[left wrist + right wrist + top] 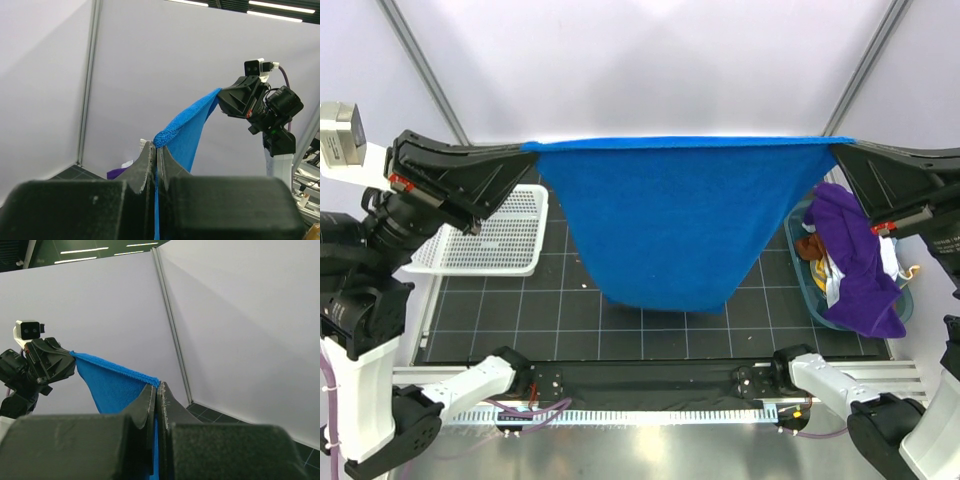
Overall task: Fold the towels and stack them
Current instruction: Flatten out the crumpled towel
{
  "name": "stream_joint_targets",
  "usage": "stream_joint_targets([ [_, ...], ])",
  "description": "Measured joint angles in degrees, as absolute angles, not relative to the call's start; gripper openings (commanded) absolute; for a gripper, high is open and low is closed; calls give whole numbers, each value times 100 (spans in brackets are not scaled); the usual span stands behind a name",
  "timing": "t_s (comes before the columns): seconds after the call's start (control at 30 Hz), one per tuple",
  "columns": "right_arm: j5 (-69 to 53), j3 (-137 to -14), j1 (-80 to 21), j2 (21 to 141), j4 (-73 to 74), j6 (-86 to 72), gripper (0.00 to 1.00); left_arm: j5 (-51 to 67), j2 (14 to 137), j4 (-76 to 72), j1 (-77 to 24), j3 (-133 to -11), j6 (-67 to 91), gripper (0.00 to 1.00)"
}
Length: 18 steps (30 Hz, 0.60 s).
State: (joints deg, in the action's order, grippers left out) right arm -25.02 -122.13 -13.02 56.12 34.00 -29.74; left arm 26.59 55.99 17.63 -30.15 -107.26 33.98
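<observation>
The blue towel (670, 220) hangs spread in the air. Its top edge is stretched taut between the left gripper (528, 149) and the right gripper (836, 149), each pinched tight on a top corner. No fold is made yet. To the blue towel's right, the purple towel (855, 265) lies heaped in a tub (794, 240), with a white cloth (888, 260) beside it, possibly the third towel. Nothing is stacked.
</observation>
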Motion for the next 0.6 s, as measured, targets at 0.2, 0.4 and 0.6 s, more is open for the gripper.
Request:
stream_joint_targets([
  [0.2,-2322,-12226,-1302,5756,3358,-2947,1,2554,5964,1772,-3013,-11096,3352,0],
  [0.4,-2047,-12169,-1302,6141,3116,-2829,1,2309,6504,1741,-2993,-11349,3065,0],
  [0.6,-1594,-11762,-1299,6895,2707,-2532,1,2182,7393,1496,-2716,-11260,2825,0],
])
